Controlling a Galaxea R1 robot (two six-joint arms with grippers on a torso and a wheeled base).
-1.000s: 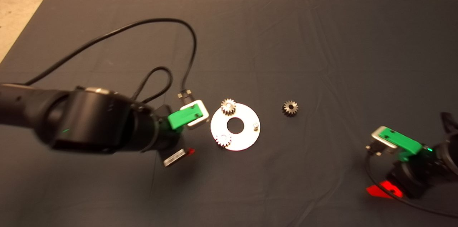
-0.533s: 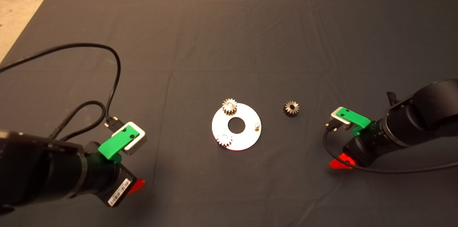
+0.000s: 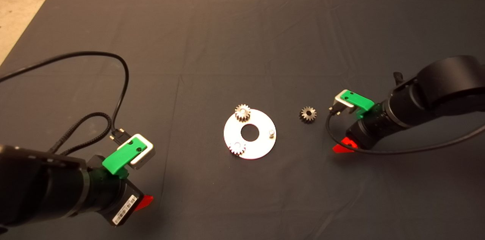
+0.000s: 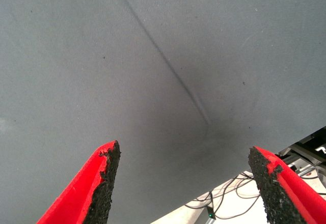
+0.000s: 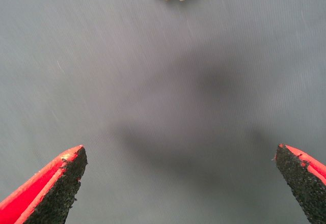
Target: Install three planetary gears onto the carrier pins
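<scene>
Table with the dark grey cloth mat (image 3: 242, 35) carried everything, all parts near its middle. Flat round silver carrier disc with the large centre hole (image 3: 261, 147) lay flat on the mat, presumably so its pins stood vertical for top-down insertion. Two small silvery toothed planetary gears already sat on pins: far-rim gear (image 3: 242, 112) and near-left gear (image 3: 237, 148). Third short silver carrier pin (image 3: 271, 133) on the disc's right side was bare. The last small dark grey spur gear (image 3: 308, 114) lay loose on the mat, just right of the disc and apart from it, within the right arm's reach.

Right green end effector with red fingers (image 5: 178, 183) was low over the mat just right of the loose gear, fingers spread wide, gripping nothing; gear teeth showed only at the edge of its wrist view. Judged: lining up for the pick.

Left green end effector (image 4: 186, 183) sat parked at the mat's near-left, fingers about half open, empty, well clear of the disc.

Versus 0.5 s earlier: right arm had advanced toward the loose gear; left arm barely shifted. A second ago the left arm was beside the disc, so it had pulled back. Gears and disc unmoved.
</scene>
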